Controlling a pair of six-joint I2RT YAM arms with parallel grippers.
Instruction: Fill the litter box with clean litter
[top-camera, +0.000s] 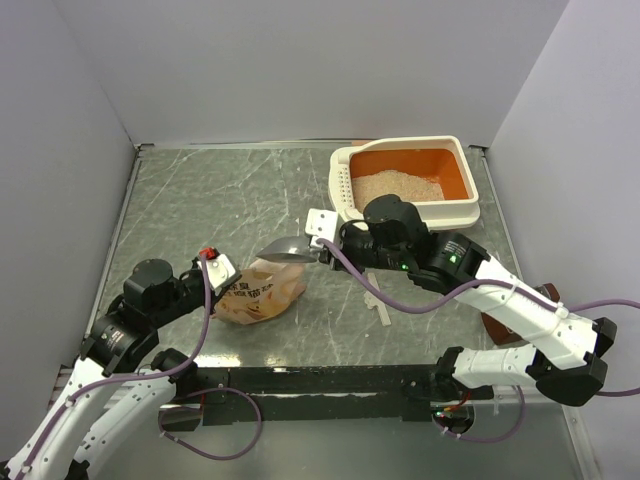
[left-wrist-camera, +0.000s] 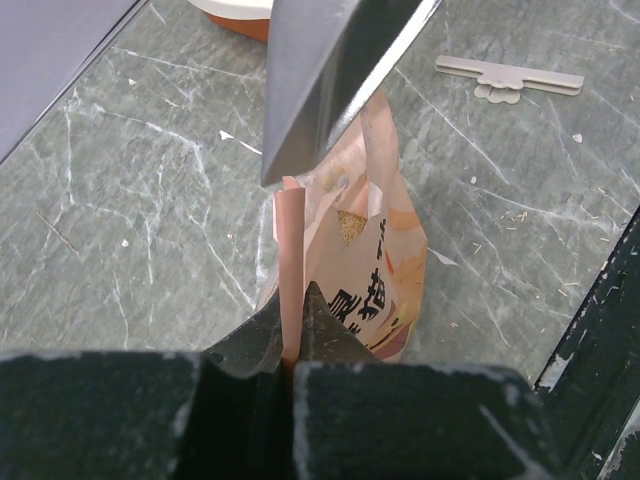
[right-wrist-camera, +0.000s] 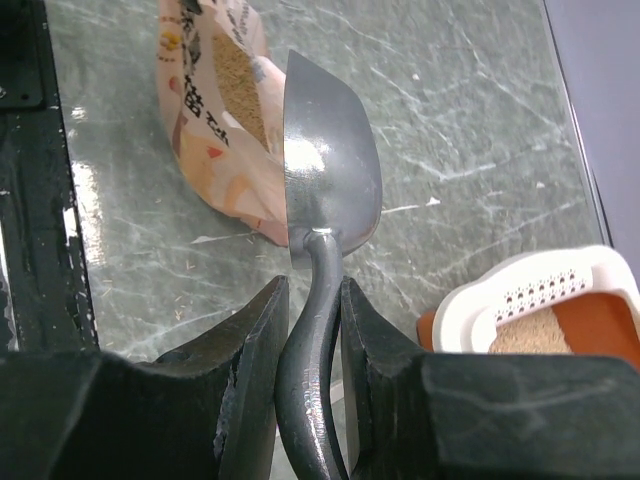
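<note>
Near: left jaws pinched on the litter bag (left-wrist-camera: 370, 270) lip. Middle: right jaws clamped on the metal scoop (right-wrist-camera: 330, 170) handle, by the bag. Far: litter box (top-camera: 470, 200), clean litter (top-camera: 398, 184) partly covering its basin. Risk: scoop drags the lip free, spilling granules on the desk (top-camera: 200, 200).

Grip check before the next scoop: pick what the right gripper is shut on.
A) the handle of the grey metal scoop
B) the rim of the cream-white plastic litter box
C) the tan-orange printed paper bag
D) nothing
A: in the right wrist view the right gripper clamps the curved handle of the grey metal scoop; the left gripper pinches the tan-orange printed paper bag.
</note>
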